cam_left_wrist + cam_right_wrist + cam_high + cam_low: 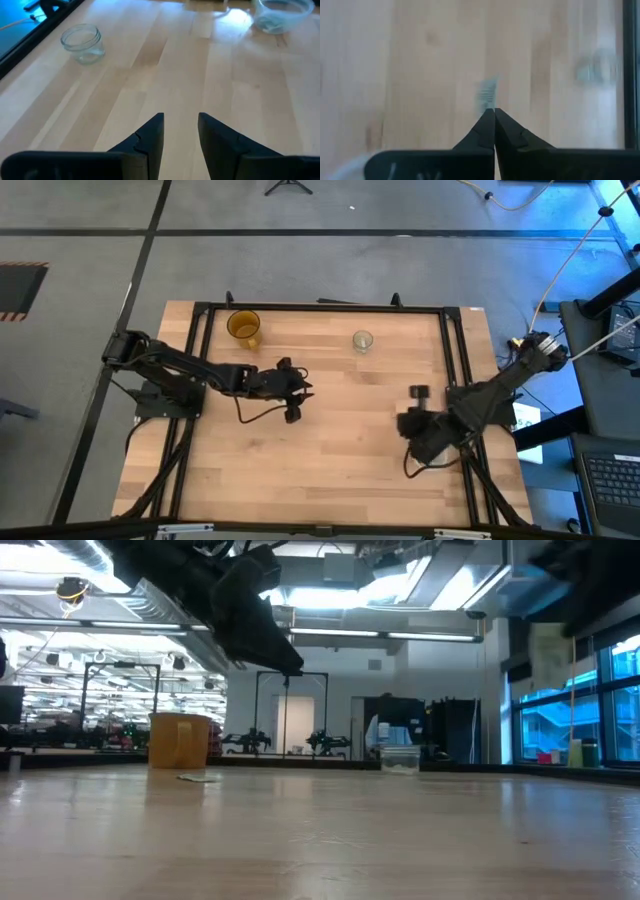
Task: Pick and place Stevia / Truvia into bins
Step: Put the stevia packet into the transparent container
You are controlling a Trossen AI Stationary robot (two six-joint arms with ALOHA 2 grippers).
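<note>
My right gripper, near the small clear glass jar, pinches what seems a white-green paper sachet by its edge, to carry it to the wide clear round plastic bowl; the left gripper, narrowly open and empty, waits on the jar's other side.

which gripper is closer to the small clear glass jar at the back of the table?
Left, narrowly. The small clear glass jar stands at the table's far edge. The left gripper hovers toward the table's left-centre; the right gripper sits slightly farther off, nearer the front right.

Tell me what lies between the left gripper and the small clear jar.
Only bare table: the left wrist view shows nothing between the left gripper, jaws open, and the clear jar.
</note>
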